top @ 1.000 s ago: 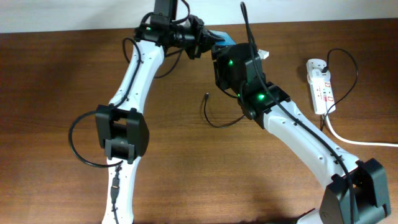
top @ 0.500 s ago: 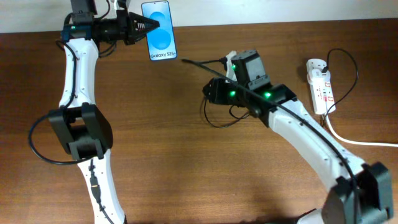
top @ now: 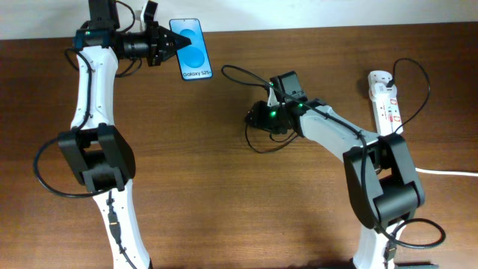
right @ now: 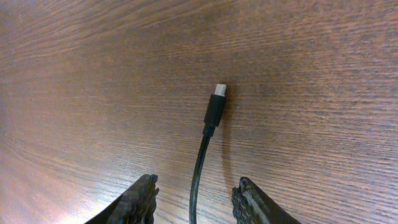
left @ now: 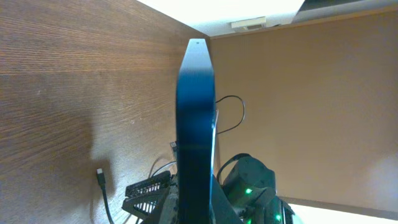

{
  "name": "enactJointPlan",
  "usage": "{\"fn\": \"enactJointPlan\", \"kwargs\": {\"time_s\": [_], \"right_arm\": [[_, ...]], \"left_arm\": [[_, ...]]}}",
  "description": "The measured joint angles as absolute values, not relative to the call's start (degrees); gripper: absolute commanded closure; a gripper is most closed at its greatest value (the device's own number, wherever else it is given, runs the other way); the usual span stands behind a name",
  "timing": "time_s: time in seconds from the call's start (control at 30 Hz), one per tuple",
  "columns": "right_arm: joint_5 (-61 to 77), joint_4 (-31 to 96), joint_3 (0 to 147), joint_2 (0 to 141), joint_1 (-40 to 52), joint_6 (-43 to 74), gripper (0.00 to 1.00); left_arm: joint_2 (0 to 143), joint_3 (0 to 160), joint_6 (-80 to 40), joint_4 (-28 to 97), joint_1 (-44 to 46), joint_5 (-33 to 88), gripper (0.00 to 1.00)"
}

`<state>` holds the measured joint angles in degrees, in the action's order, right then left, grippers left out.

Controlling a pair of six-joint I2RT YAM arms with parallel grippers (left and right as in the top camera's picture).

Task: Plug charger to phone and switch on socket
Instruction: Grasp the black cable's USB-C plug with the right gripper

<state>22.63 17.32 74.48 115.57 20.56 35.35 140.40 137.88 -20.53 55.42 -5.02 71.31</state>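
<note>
Starting at the far left of the counter (top: 224,209), the phone (top: 193,46) is found clenched along its left edge by the left jaws. Its blue, lit screen is turned up to the overhead camera, with the "Galaxy" lettering at the near end. In the left wrist view the phone (left: 196,124) is seen edge-on, running straight out from between the jaws. It appears to be held clear of the wood, though this cannot be confirmed from overhead.

The charger (top: 255,148) is recorded lying on the counter near the middle, well apart from the phone. Its plug tip (right: 214,109) rests flat on the wood, metal end pointing away from the right wrist camera, and the cable curves back towards the lens. The right jaws are released: the two fingers (right: 138,200) are spread either side of the cable, and no contact with it is visible. From overhead the right wrist is seen directly over the plug end, which is largely hidden there.

The socket (top: 385,101) is noted at the right side of the counter, well apart from both sets of jaws. Its white cord (top: 433,170) leads off to the right edge. The position of its switches cannot be told.
</note>
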Motion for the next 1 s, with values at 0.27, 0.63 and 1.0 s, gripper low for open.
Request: {"fn": "enactJointPlan", "kwargs": {"time_s": [0.27,0.63,1.0], "right_arm": [[23.8,9.5,74.7,121.0,20.6,38.8,0.61],[25.2,8.7,75.2,121.9,21.3,39.2,0.66],[25.2,8.9,75.2,122.4,21.4,38.2,0.82]], "left_arm": [[140.4,137.9,-20.5,56.4,-5.0,70.6,1.00],[140.4,137.9,-20.5,57.7,-5.0,70.5,1.00],[140.4,137.9,-20.5,57.9,-5.0,70.4,1.00]]}}
